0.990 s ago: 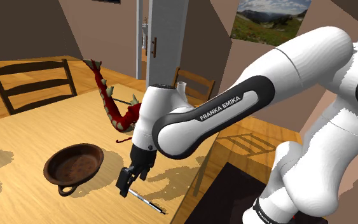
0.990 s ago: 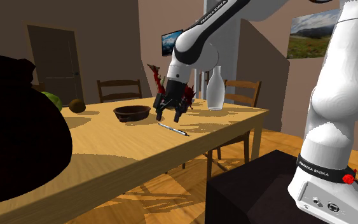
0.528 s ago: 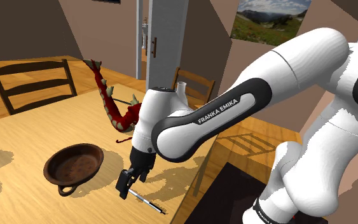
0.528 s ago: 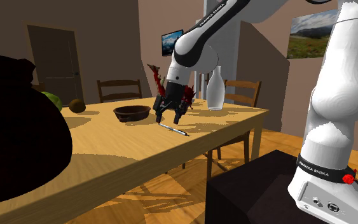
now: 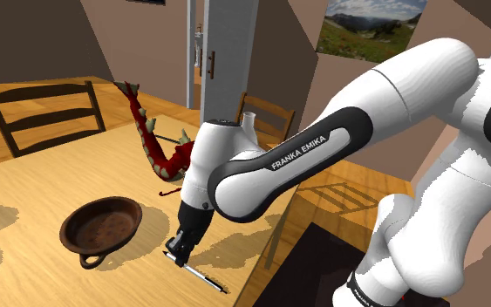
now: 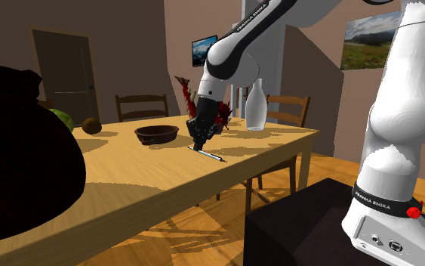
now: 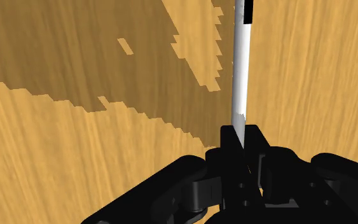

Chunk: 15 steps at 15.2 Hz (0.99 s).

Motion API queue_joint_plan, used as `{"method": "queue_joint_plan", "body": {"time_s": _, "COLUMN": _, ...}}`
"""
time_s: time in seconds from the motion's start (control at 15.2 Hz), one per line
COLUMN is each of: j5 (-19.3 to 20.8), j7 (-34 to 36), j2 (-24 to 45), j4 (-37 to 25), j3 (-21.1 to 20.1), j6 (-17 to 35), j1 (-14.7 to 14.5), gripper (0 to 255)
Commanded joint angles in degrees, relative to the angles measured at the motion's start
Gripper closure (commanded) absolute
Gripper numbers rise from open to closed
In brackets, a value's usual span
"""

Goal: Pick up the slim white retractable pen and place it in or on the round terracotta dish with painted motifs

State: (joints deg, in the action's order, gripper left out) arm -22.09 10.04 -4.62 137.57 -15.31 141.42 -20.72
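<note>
The claw is clenching the pen on the desk, finishing the grasp, with lifting toward the dish coming next

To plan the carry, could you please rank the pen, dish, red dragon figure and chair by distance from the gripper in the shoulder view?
1. pen, clasped in the gripper.
2. dish, to the shoulder view's left.
3. red dragon figure, farther back.
4. chair, farthest, upper left.
</note>
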Motion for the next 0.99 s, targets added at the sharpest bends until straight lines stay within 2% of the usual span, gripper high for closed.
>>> {"method": "queue_joint_plan", "body": {"time_s": 0.0, "j5": 0.0, "j7": 0.0, "j2": 0.0, "j4": 0.0, "j3": 0.0, "j6": 0.0, "j1": 0.0, "gripper": 255}}
{"method": "queue_joint_plan", "body": {"time_s": 0.13, "j5": 0.0, "j7": 0.0, "j2": 0.0, "j4": 0.0, "j3": 0.0, "j6": 0.0, "j1": 0.0, "gripper": 255}}
{"method": "queue_joint_plan", "body": {"time_s": 0.92, "j5": 1.6, "j7": 2.5, "j2": -5.4, "j4": -4.3, "j3": 0.6, "j6": -9.5, "j1": 0.6, "gripper": 255}}
